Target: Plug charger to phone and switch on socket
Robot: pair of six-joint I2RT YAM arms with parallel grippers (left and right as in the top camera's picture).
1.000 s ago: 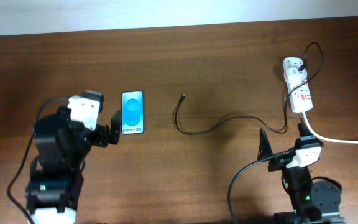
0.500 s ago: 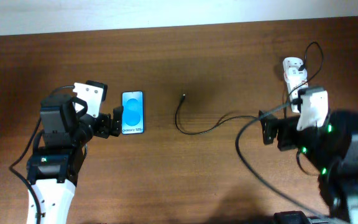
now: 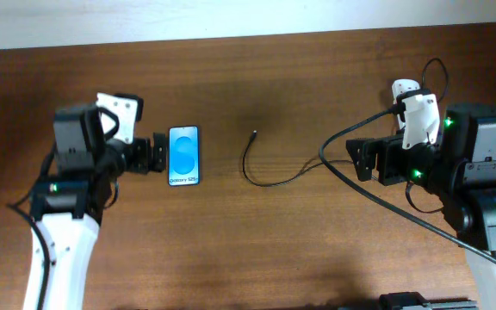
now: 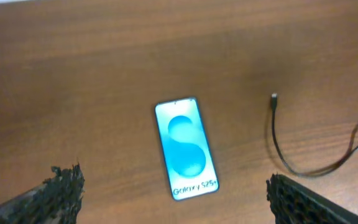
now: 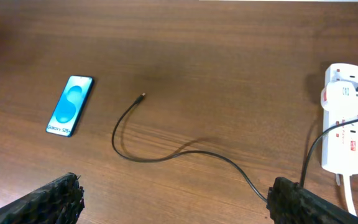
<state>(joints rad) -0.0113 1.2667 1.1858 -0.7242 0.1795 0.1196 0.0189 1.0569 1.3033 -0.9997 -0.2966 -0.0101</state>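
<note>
- Left gripper (image 3: pixel 158 156) stands with its jaws wide apart and nothing between them; in its wrist view the two black fingers (image 4: pixel 61 190) sit at opposite bottom corners of the frame.
- From above, its tips come just beside the left edge of the phone (image 3: pixel 184 156). I cannot tell whether they touch it.
- The phone lies flat and face up on the brown table (image 3: pixel 274 69), left of centre. Its screen is lit blue, with dark text at the end nearer the robot.
- The right gripper (image 3: pixel 365 162) is also spread wide and empty, its fingers (image 5: pixel 58 199) at the bottom corners of its own wrist view.
- It hangs over the right part of the table and points left, towards the cable.
- The charger (image 3: pixel 269 182) lies loose on the table between the two arms. It curls down from its tip, then runs right towards the right arm.
- Its tip (image 3: pixel 254 134) rests right of the phone, near it but clearly apart, not plugged in.
- The socket (image 5: pixel 344 134) lies at the far right of the table. From above it is mostly hidden under the right arm.
- A black lead loops up to a dark plug on the socket's far end.
- The socket's thick white cord (image 5: pixel 351 199) leaves its near end.
- Red marks show on the socket, but I cannot tell how its switches stand.
</note>
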